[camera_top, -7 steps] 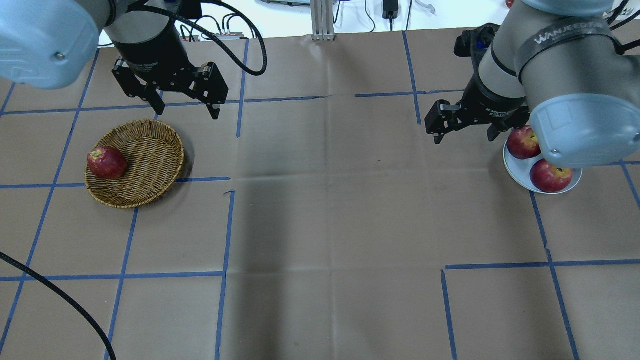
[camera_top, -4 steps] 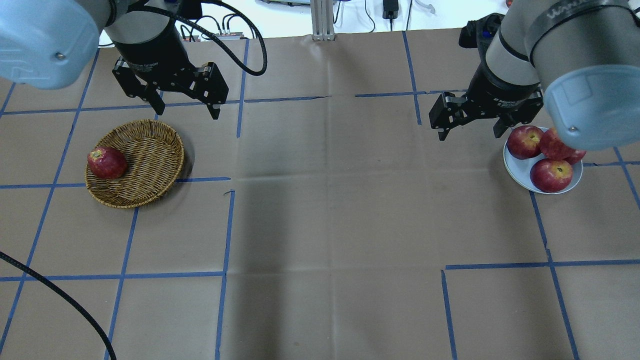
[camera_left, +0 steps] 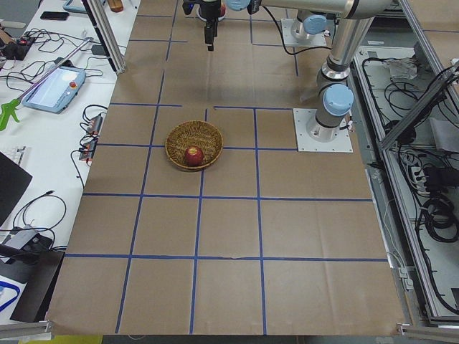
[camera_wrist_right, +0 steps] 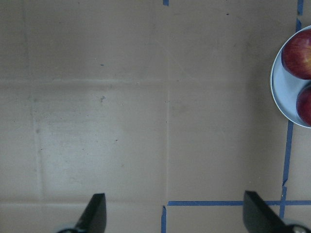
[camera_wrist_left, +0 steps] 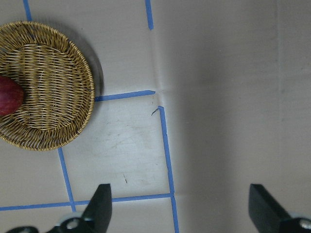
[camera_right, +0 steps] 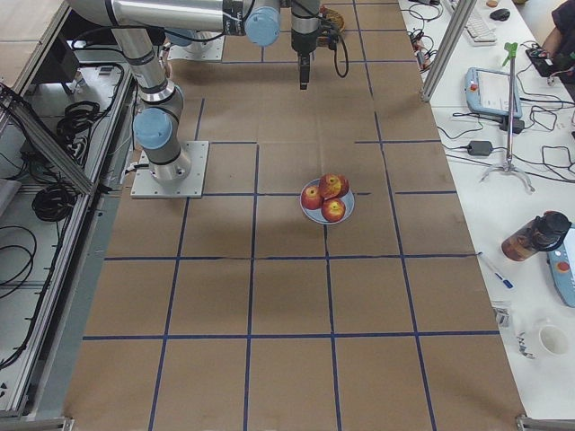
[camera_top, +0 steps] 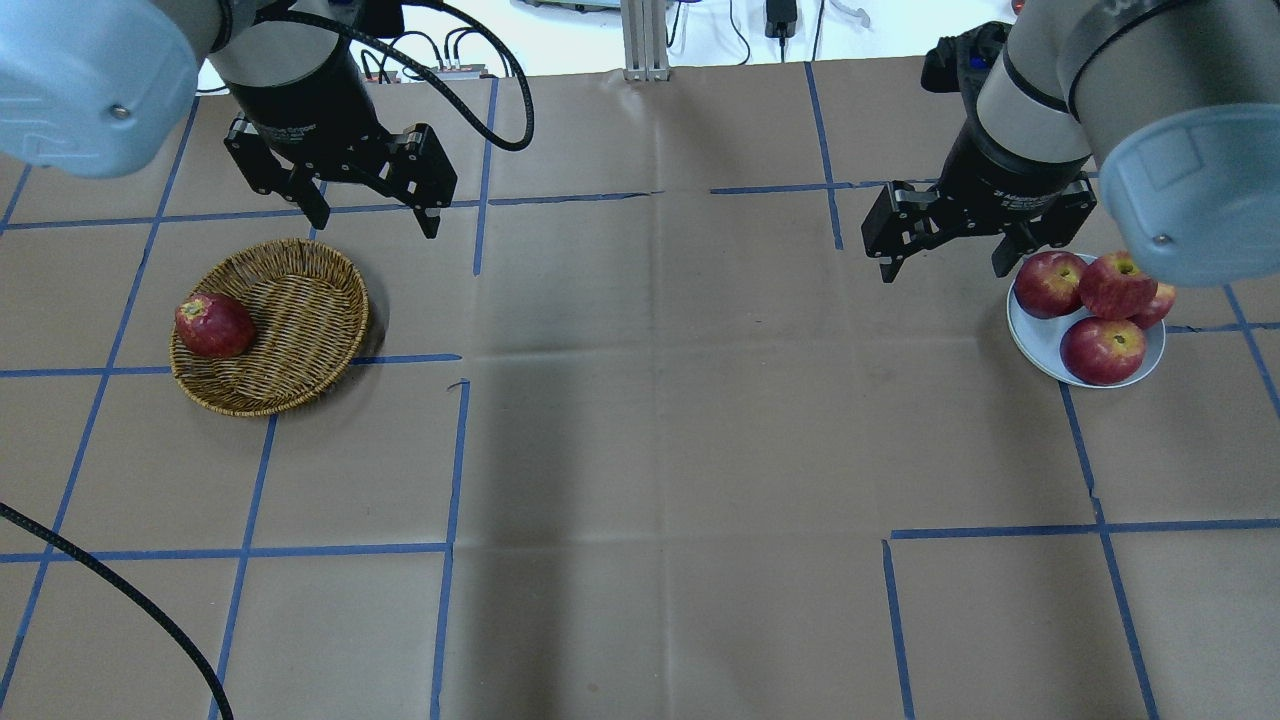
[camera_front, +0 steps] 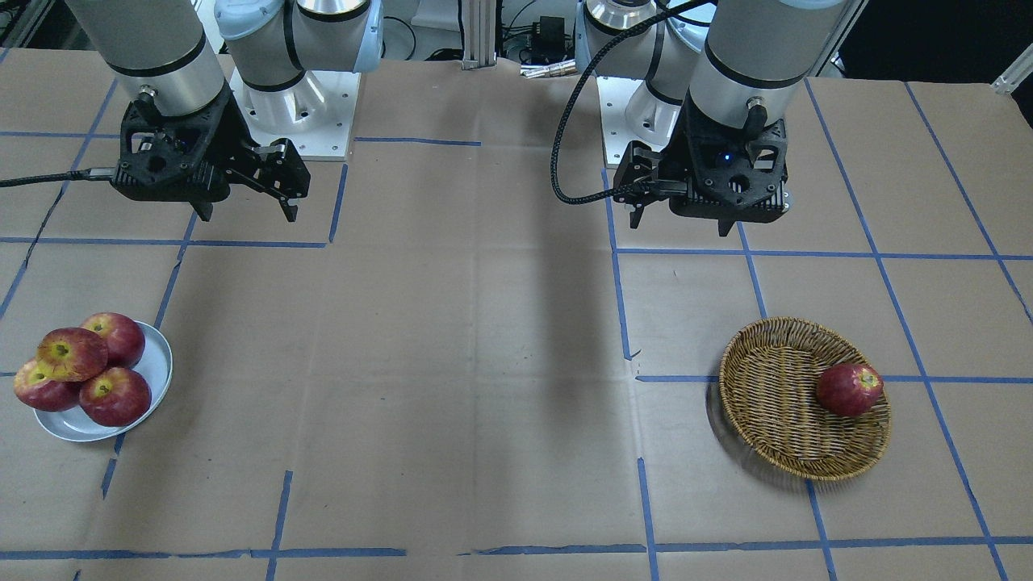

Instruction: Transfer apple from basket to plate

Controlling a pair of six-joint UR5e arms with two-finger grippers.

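Note:
The apple, red with a broad yellow patch round its stem, lies on top of three other red apples on the pale plate; it also shows in the overhead view on the plate. The wicker basket holds only an evenly dark red apple. My right gripper is open and empty, above the table just left of and behind the plate. My left gripper is open and empty, above the table behind the basket. The right wrist view shows the plate's edge.
Brown paper with blue tape lines covers the table. A black cable runs over the near left corner. The arm bases stand at the robot's side of the table. The basket also shows in the left wrist view.
My right arm has drawn back and up from over the plate, uncovering the pile with the yellow-patched apple on top. The left arm, basket and dark apple have not moved.

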